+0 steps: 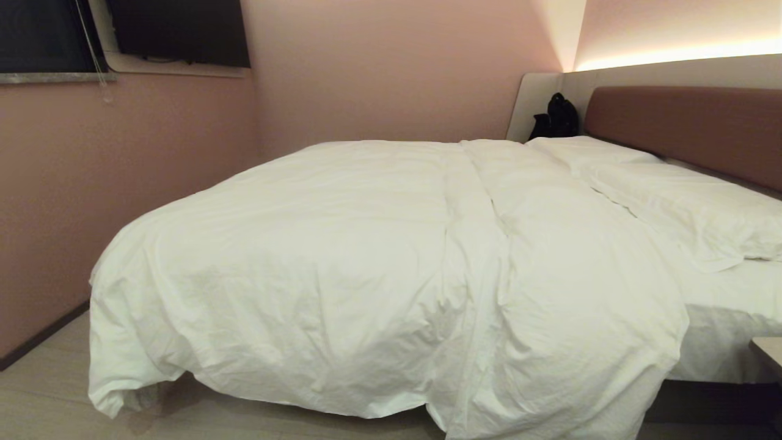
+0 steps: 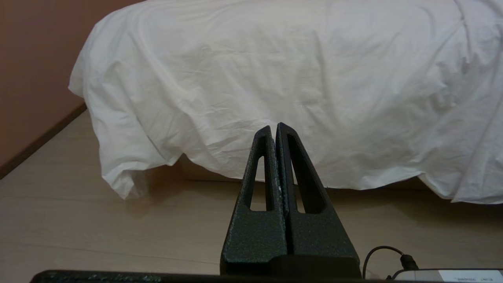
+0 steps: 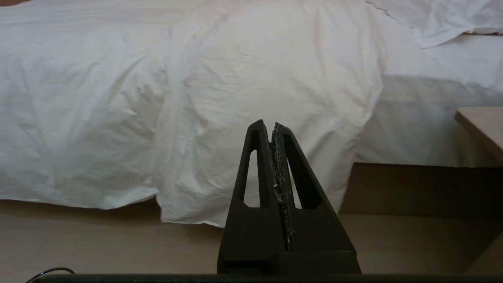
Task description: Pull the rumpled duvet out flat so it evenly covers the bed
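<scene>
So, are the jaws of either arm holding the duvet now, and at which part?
No, nothing is held. The left gripper and the right gripper are both shut and empty, short of the duvet.

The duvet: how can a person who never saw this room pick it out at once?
Find the wide bed against the brown headboard. The duvet is the thick, wrinkled white quilt draped over its foot end, hanging toward the floor. The pillows near the headboard are flatter and smaller.

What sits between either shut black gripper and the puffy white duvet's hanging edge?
Nothing visible. Only bare pale floor separates the left gripper and right gripper from the white duvet draped off the bed.
</scene>
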Controlling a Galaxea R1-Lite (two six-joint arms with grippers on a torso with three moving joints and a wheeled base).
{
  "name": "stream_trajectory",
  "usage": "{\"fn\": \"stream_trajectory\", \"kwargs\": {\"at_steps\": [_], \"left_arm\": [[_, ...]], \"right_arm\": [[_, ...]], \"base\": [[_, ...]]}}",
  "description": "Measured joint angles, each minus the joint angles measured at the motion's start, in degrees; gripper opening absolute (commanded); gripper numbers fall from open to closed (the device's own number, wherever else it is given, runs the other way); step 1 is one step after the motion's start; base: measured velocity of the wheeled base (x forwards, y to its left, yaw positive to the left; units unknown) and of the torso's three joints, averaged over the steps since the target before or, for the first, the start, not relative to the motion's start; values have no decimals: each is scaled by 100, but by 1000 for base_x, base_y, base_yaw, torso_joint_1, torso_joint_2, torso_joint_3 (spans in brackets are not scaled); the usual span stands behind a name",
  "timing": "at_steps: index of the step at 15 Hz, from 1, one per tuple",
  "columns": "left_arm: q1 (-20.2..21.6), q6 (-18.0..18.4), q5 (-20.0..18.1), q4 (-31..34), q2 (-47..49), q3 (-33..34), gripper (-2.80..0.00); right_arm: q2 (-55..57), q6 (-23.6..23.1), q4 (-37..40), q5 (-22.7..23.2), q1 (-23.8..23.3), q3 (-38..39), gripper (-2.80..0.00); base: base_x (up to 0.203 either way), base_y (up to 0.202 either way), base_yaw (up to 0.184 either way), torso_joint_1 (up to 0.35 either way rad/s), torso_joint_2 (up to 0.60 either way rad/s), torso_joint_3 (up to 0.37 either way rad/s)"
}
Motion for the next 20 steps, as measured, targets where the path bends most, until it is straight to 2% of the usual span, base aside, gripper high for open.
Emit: {"fn": "stream_trajectory", "kwargs": {"at_steps": [20], "left_arm": [[-1,0,0,2,0,0,-280]], "right_arm": [[0,0,-2,0,0,0,-280]], "base": [[0,195,0,3,2,4]]}}
